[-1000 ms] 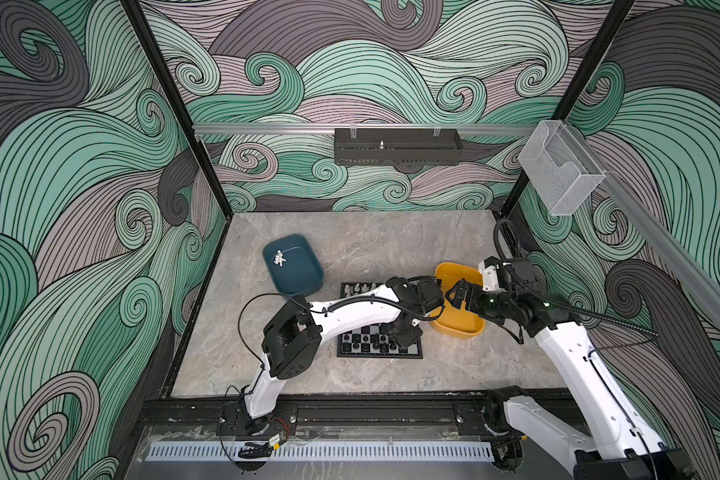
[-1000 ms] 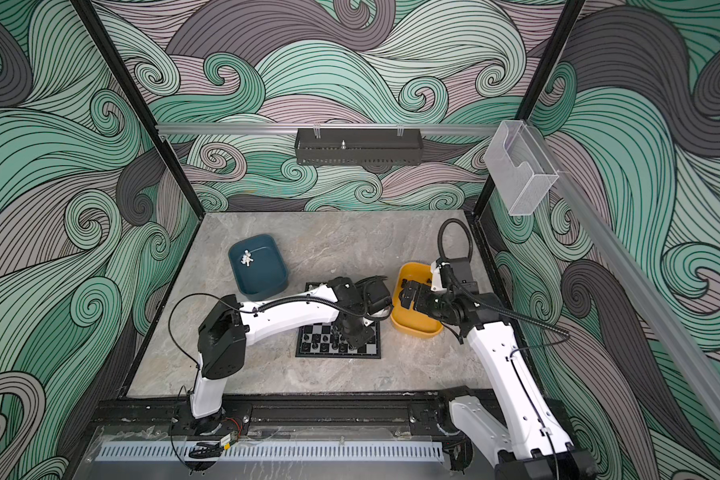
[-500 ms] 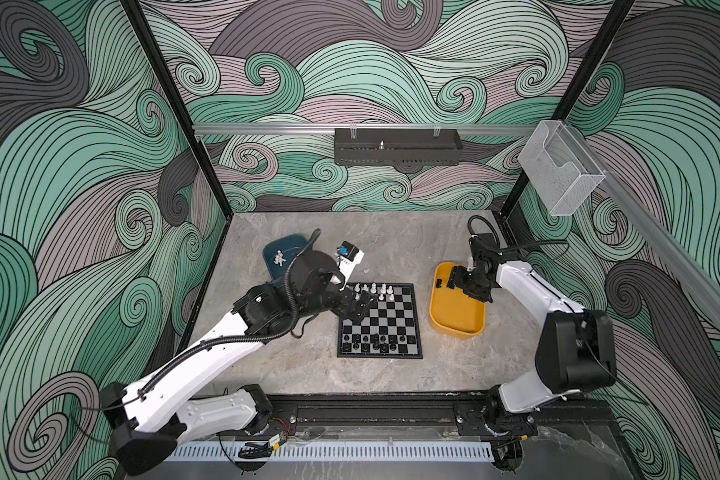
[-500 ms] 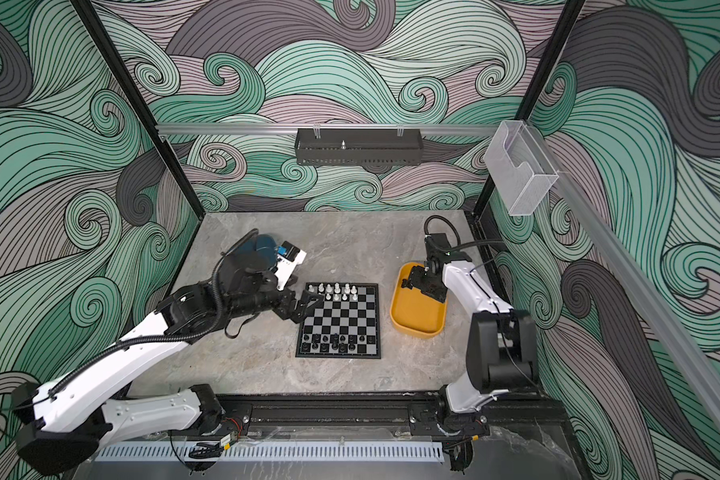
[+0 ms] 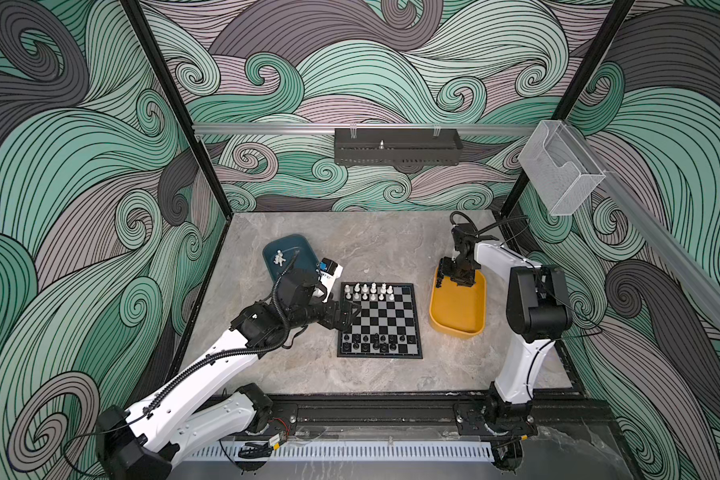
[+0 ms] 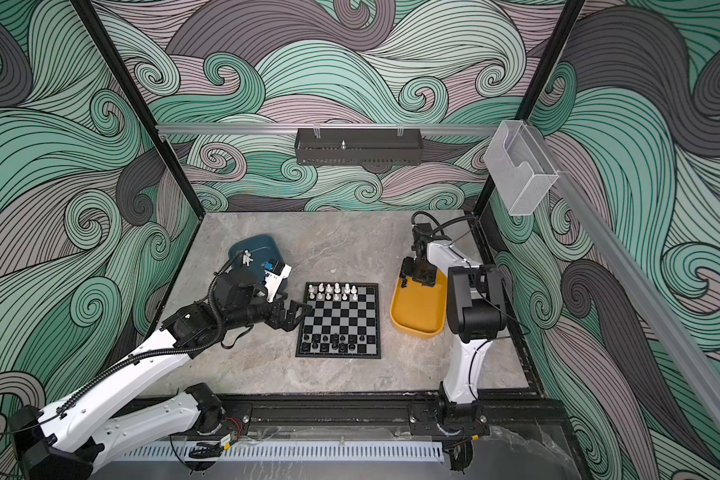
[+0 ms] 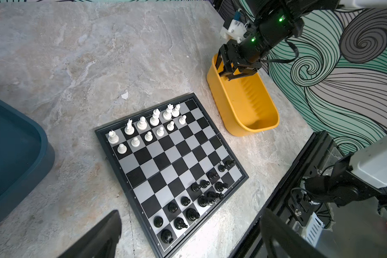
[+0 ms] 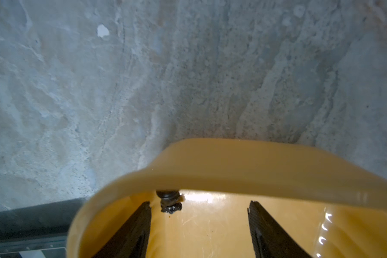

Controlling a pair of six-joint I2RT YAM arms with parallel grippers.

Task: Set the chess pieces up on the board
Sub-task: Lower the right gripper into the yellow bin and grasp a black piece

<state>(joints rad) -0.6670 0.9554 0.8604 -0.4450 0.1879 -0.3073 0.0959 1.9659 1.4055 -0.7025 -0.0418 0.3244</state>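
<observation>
Beside the board, the left tool has pulled back, wide open and empty. The right tool, half-open, narrows on a black piece in the yellow tray, the likely next pickup.

Even, soft light in both top views, faint shadows on the bench. Right wrist view: yellow tray rim blurs, glare inside.

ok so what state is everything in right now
board: lying flat, partly set
white pieces: upright in the far rows, gaps left
black pieces: in the near rows, gaps left
teal tray: holds spare white pieces
yellow tray: one loose black piece lying inside
left gripper: jaws open, empty
right gripper: jaws open inside the yellow tray
</observation>
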